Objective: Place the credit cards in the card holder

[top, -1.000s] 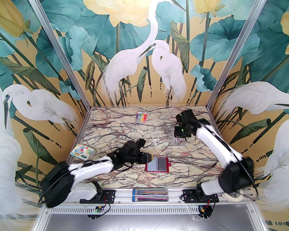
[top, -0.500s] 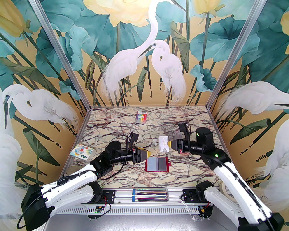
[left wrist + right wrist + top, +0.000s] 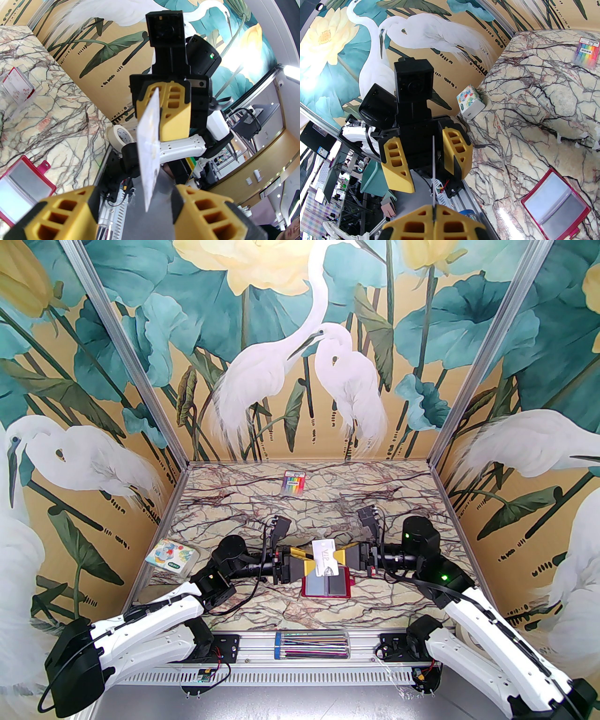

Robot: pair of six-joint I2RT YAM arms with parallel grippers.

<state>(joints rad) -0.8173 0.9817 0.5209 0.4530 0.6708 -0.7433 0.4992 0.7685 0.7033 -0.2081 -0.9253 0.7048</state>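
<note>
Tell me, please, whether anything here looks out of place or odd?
Nothing looks damaged. The credit card is upright in mid-air by the open card holder, pinched by the right gripper, with the left gripper open around its free end. A few white scraps lie on the marble table.

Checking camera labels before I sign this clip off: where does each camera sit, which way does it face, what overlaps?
Top external: above and behind, looking down on the table; both arms show.
Left wrist: faces the right pincer, shut on a card; own open fingers at bottom.
Right wrist: faces the left pincer; own fingers pinch the card edge-on.
Shared: all three see the card and the wallet.
</note>
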